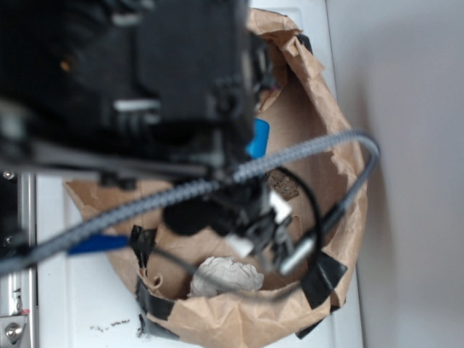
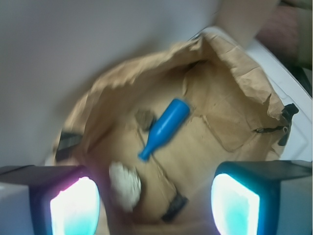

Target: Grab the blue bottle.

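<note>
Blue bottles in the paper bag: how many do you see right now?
1. The blue bottle lies on its side mid-bag, neck towards the white crumpled wad, beside the brown lump. The arm hides most of the paper bag in the exterior view, so more could be hidden.

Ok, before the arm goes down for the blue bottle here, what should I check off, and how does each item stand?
1. Bottle in sight: ok, lying on its side inside the paper bag.
2. Tool open: ok, its pads sit wide apart in the wrist view.
3. Tool empty: ok, nothing between the pads.
4. Tool over the bottle: cannot tell, the bottle shows above the gap, not in it.
5. Clutter near the bottle: not ok, a brown lump sits by its neck; the white wad lies apart.
6. Cable clear of the bag: cannot tell.
</note>
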### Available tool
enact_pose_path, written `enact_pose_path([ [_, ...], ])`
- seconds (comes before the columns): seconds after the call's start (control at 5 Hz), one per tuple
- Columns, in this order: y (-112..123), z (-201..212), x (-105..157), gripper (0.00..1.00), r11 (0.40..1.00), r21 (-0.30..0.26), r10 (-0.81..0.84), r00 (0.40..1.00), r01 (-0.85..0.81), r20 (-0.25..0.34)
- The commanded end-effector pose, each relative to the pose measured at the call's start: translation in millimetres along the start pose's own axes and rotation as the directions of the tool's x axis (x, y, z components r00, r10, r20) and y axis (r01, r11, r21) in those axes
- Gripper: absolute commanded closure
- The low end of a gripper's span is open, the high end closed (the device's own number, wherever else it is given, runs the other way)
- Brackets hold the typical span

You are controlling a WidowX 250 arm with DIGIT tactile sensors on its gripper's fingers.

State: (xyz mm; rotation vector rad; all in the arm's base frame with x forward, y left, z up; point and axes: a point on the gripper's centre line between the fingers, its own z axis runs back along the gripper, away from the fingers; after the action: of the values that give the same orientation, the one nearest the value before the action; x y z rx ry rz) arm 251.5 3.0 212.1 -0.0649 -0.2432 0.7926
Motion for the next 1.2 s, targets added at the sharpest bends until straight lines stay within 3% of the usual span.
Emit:
enact_pose_path([
  [0.0, 10, -13, 23, 0.00, 1.000, 0.005, -0.017, 0.999, 0.017, -0.041],
  [0.2, 10, -13, 23, 0.00, 1.000, 0.005, -0.017, 0.999, 0.017, -0.041],
  [0.4, 13, -52, 35, 0.00, 0.996, 0.011, 0.088, 0.996, -0.088, -0.022],
  [0.6, 26, -85, 40, 0.00, 0.989, 0.050, 0.139, 0.990, -0.140, 0.017],
  [1.0, 45, -127, 58, 0.00, 0.967, 0.120, 0.220, 0.975, -0.223, 0.035],
])
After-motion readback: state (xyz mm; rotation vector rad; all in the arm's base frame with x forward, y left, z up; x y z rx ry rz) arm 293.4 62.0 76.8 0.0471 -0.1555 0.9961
